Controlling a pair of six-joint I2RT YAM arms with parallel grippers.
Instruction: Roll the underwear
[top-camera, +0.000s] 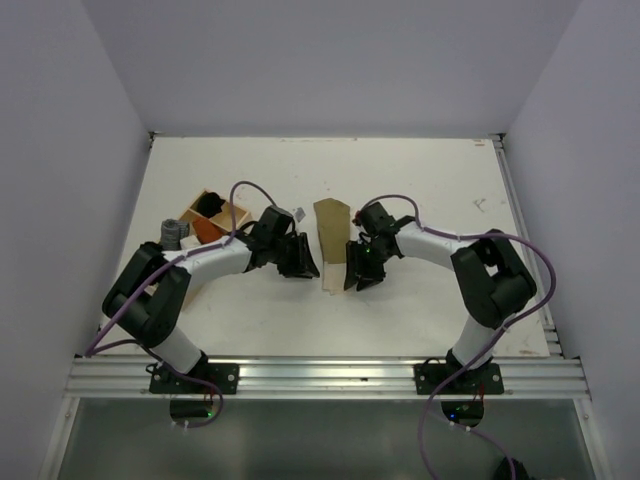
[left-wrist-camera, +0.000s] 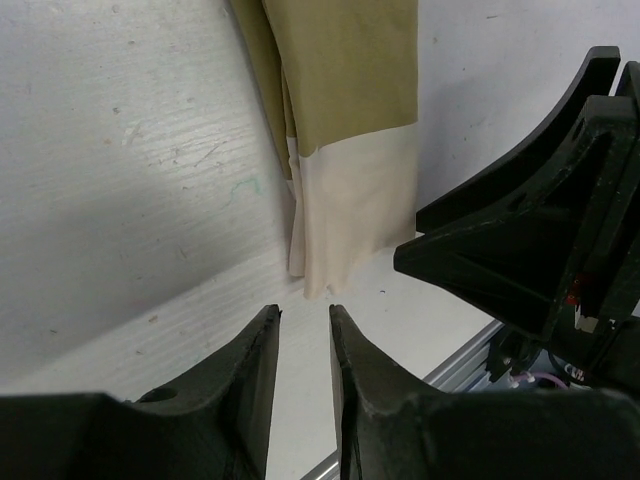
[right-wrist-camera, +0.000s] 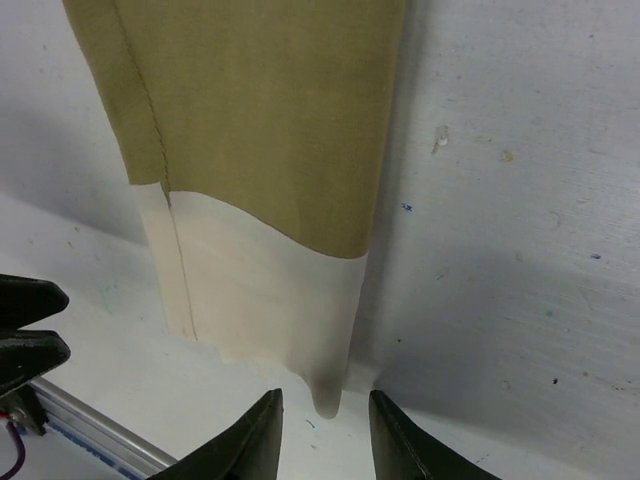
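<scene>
The underwear lies flat near the middle of the white table, folded into a narrow strip that runs from 12 o'clock to 6 o'clock in the overhead view. Its olive-khaki part is at the far end and its paler cream part at the near end. The two arms bend inward and bracket that near end, the left one at 9 o'clock of it and the right one at 3 o'clock. In the left wrist view the left gripper has its fingers a narrow slit apart with only bare table between them. The cream hem lies just ahead of the tips, toward 12 o'clock, and they are not touching it. In the right wrist view the right gripper stands with its jaws wider apart. A small rounded tip of the cream hem reaches into the mouth of the gap, with table showing on either side of it, so nothing is pinched. A stitched seam runs along the strip's left edge in that view. At 10 o'clock of the underwear, well apart from it, a wooden box holds an orange-red cloth and something dark. A small grey object sits inside the box at its left side.
</scene>
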